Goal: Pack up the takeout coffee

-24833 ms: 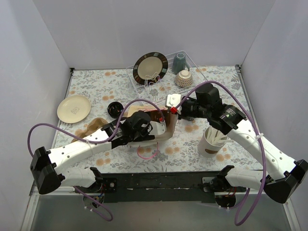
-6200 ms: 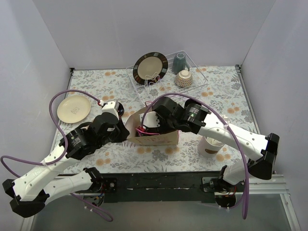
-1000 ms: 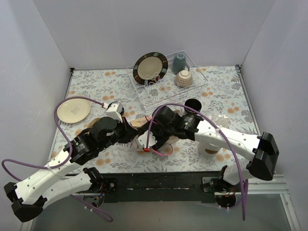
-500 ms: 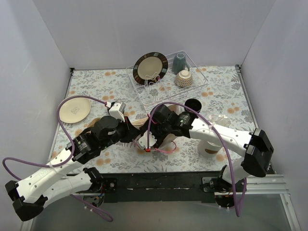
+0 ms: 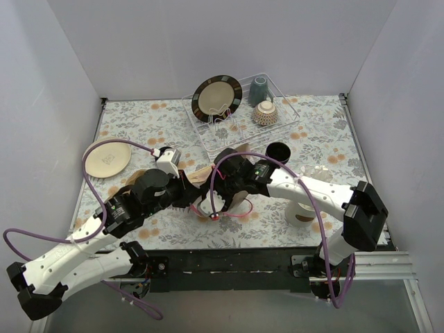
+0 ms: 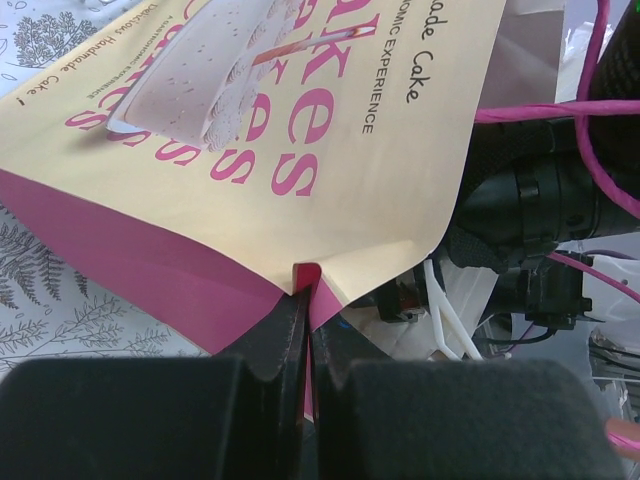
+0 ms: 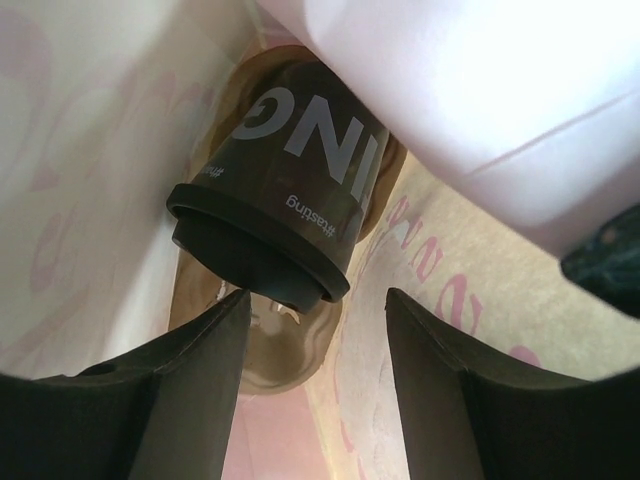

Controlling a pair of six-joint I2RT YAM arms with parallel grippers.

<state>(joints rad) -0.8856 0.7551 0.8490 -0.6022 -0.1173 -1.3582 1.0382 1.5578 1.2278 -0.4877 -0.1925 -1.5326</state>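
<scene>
Inside the cream and pink paper bag (image 7: 470, 300) a lidded black takeout coffee cup (image 7: 290, 220) lies tilted over a brown pulp carrier (image 7: 270, 350). My right gripper (image 7: 315, 335) is open inside the bag, and its fingers stand on either side just short of the cup's lid without touching it. My left gripper (image 6: 306, 300) is shut on the bag's pink folded edge (image 6: 308, 275) and holds the bag (image 5: 240, 199) up. In the top view the right fingers are hidden by the bag. A second black cup (image 5: 277, 151) stands open, without a lid, on the table behind the right arm.
A white cup of stirrers (image 5: 302, 211) stands partly under the right forearm. The dish rack (image 5: 284, 121) at the back holds a dark-rimmed plate (image 5: 216, 97), a grey-blue mug (image 5: 258, 89) and a bowl (image 5: 265, 112). A cream plate (image 5: 106, 158) lies at the left.
The right arm has pushed a little further left into the bag and its jaws have opened. The left gripper keeps its hold on the bag's edge.
</scene>
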